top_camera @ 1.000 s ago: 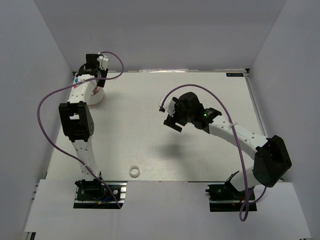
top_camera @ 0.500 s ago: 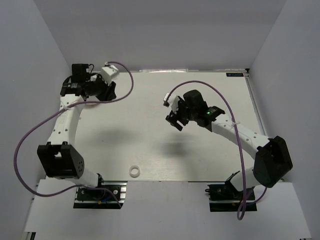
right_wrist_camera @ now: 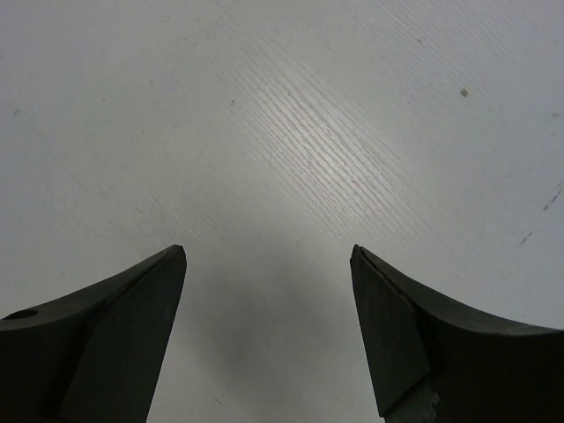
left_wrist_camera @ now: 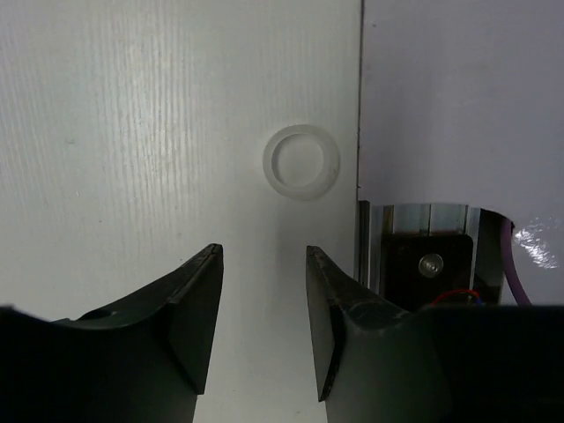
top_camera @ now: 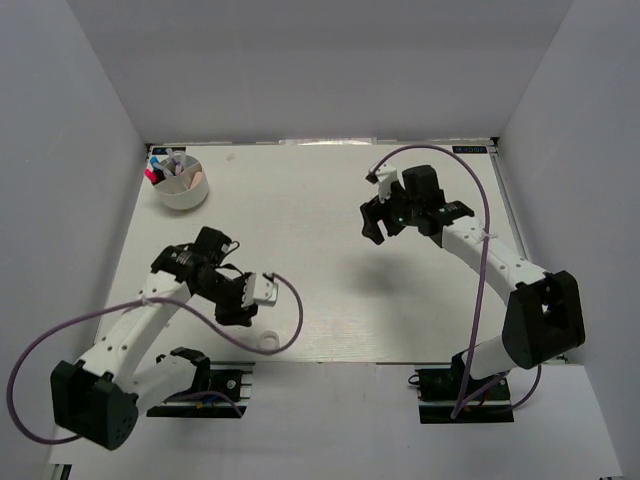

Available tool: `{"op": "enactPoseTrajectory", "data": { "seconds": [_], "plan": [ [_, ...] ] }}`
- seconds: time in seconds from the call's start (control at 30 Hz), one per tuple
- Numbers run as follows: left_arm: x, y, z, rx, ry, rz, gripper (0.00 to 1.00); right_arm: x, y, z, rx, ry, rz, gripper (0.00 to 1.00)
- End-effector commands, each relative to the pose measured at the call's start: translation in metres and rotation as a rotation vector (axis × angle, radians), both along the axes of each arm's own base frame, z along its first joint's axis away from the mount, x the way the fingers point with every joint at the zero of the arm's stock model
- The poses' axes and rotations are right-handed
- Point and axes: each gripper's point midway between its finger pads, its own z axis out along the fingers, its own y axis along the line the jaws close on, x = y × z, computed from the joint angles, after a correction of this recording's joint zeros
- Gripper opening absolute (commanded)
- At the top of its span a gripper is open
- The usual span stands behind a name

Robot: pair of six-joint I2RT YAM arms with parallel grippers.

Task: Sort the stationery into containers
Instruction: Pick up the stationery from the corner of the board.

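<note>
The white tape ring point(left_wrist_camera: 301, 162) lies flat on the table point(left_wrist_camera: 132, 132), right at its near edge, with nothing touching it. My left fingers point(left_wrist_camera: 198, 300) hang just short of the ring, apart, with only table between them. The ring sits slightly right of their gap. Far beyond the ring and to its left stands the white tub point(top_camera: 185, 197), upright, with a few pens point(top_camera: 160, 170) poking out. My right fingers point(right_wrist_camera: 141, 300) are well away to the ring's far right, spread wide and gripping nothing.
</note>
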Motion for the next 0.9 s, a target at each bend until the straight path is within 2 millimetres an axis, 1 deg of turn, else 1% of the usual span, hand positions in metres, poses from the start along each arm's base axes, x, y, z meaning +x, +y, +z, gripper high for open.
{"op": "enactPoseTrajectory", "data": {
  "seconds": [0.0, 0.07, 0.13, 0.17, 0.23, 0.27, 0.3, 0.37, 0.4, 0.43, 0.47, 0.5, 0.57, 0.6, 0.63, 0.67, 0.77, 0.8, 0.87],
  "plan": [
    [-0.023, 0.002, -0.003, 0.001, -0.082, -0.168, 0.53, 0.007, 0.001, 0.015, 0.077, 0.022, -0.026, 0.81],
    [-0.028, 0.004, -0.008, 0.015, -0.095, -0.188, 0.52, 0.009, 0.0, 0.015, 0.084, 0.025, -0.024, 0.81],
    [-0.031, 0.0, -0.014, 0.025, -0.066, -0.2, 0.51, 0.01, 0.0, 0.014, 0.085, 0.028, -0.024, 0.81],
    [-0.031, -0.002, -0.015, 0.03, -0.046, -0.193, 0.5, 0.012, 0.0, 0.017, 0.09, 0.023, -0.022, 0.81],
    [-0.03, -0.013, -0.017, 0.029, -0.007, -0.202, 0.49, 0.013, 0.001, 0.017, 0.088, 0.027, -0.013, 0.81],
    [-0.031, -0.016, -0.018, 0.033, 0.02, -0.181, 0.49, 0.014, 0.002, 0.02, 0.093, 0.021, -0.011, 0.8],
    [-0.028, -0.024, -0.018, 0.023, 0.008, -0.188, 0.48, 0.014, 0.002, 0.019, 0.092, 0.023, -0.009, 0.8],
    [-0.028, -0.03, -0.025, 0.04, 0.036, -0.156, 0.47, 0.014, 0.003, 0.02, 0.093, 0.023, -0.007, 0.8],
    [-0.023, -0.036, -0.027, 0.032, 0.019, -0.151, 0.47, 0.013, 0.002, 0.019, 0.092, 0.026, -0.006, 0.8],
    [-0.029, -0.04, -0.033, 0.044, 0.039, -0.165, 0.47, 0.012, 0.002, 0.019, 0.09, 0.024, -0.004, 0.8],
    [-0.031, -0.041, -0.036, 0.057, 0.058, -0.148, 0.47, 0.011, 0.002, 0.018, 0.09, 0.026, -0.005, 0.8],
    [-0.031, -0.048, -0.038, 0.053, 0.047, -0.16, 0.47, 0.01, 0.001, 0.018, 0.087, 0.027, -0.006, 0.8],
    [-0.032, -0.048, -0.046, 0.078, 0.045, -0.125, 0.46, 0.008, 0.0, 0.016, 0.083, 0.032, -0.006, 0.8],
    [-0.026, -0.053, -0.048, 0.07, 0.013, -0.116, 0.46, 0.007, -0.002, 0.015, 0.083, 0.033, -0.009, 0.8],
    [-0.031, -0.053, -0.054, 0.084, 0.017, -0.108, 0.46, 0.006, -0.002, 0.014, 0.083, 0.037, -0.007, 0.8],
    [-0.023, -0.054, -0.058, 0.096, -0.023, -0.092, 0.46, 0.005, -0.002, 0.013, 0.084, 0.039, -0.004, 0.8],
    [-0.02, -0.052, -0.07, 0.135, -0.05, -0.059, 0.47, 0.003, -0.003, 0.012, 0.085, 0.047, -0.007, 0.8],
    [-0.009, -0.053, -0.071, 0.144, -0.095, -0.032, 0.47, 0.001, -0.003, 0.012, 0.085, 0.049, -0.004, 0.8],
    [-0.001, -0.054, -0.074, 0.149, -0.132, 0.004, 0.46, 0.0, -0.004, 0.012, 0.085, 0.048, -0.004, 0.8]
  ]
}}
